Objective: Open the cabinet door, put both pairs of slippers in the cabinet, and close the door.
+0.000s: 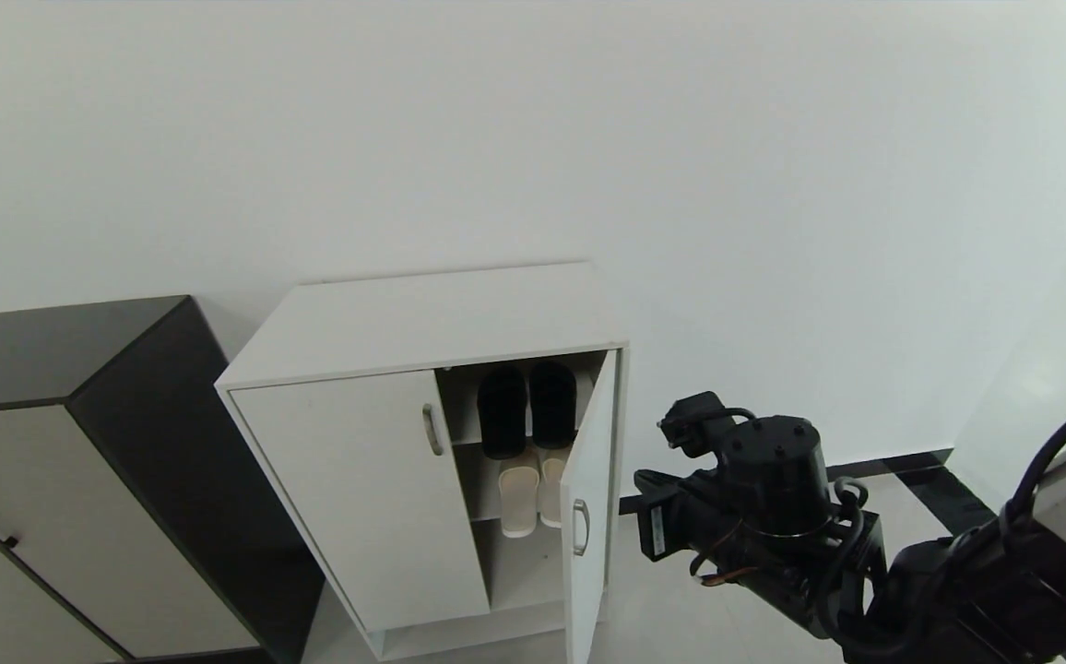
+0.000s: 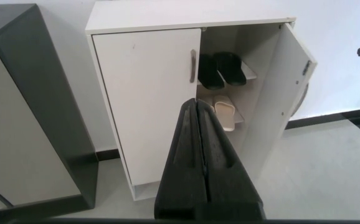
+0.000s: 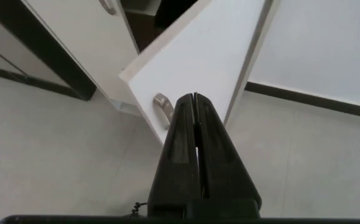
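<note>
The white cabinet [image 1: 422, 318] stands against the wall with its left door [image 1: 358, 489] closed and its right door [image 1: 588, 498] swung partly open. A black pair of slippers [image 1: 526, 406] rests on the upper shelf, and a cream pair of slippers [image 1: 528, 484] on the shelf below. My right gripper [image 3: 194, 99] is shut and empty, its tips just beside the open door's metal handle [image 3: 162, 107] on the outer face. My right arm [image 1: 763, 498] sits to the right of that door. My left gripper [image 2: 195, 104] is shut on nothing, some way back from the cabinet front.
A dark-sided cabinet [image 1: 81, 461] with pale doors stands close to the left of the white one. To the right lies pale open floor [image 1: 662, 618] with a black baseboard [image 1: 893, 466] along the wall.
</note>
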Motion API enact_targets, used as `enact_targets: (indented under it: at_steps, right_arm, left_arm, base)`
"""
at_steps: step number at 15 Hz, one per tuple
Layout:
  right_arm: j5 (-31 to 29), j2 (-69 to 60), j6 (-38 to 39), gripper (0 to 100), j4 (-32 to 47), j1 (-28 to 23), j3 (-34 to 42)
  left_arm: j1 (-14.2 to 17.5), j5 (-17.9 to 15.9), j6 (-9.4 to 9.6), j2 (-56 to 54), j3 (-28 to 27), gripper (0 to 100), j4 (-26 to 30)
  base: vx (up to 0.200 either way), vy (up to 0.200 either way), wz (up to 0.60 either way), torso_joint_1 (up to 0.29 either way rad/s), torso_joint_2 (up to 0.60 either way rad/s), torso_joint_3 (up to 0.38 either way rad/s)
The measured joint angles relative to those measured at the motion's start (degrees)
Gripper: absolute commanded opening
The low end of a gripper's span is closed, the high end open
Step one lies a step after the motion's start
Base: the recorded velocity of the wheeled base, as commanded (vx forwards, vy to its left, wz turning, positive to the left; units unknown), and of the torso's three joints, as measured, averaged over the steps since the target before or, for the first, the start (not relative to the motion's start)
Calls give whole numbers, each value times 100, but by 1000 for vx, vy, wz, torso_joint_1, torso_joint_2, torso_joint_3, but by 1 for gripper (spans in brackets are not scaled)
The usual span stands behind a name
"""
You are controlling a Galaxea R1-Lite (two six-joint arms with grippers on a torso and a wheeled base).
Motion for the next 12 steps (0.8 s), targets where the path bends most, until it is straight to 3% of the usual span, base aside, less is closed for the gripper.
enact_targets:
  at_steps: [3,8,12]
  right_arm:
    - [2,-88,-156,0,-11,35,105]
    - [-2,-77,-161,0,-38,35,130]
    - [-11,-67,-347,0,-407,49,279]
  left_arm:
    - [0,0,-2,0,0,0,0]
    - [5,0,0,0,0,0,-5]
    - [-4,2,0,0,0,0,1]
  base:
    - [0,0,0,0,0,0]
    - [0,0,600,2,0,3]
    - [0,0,0,0,0,0]
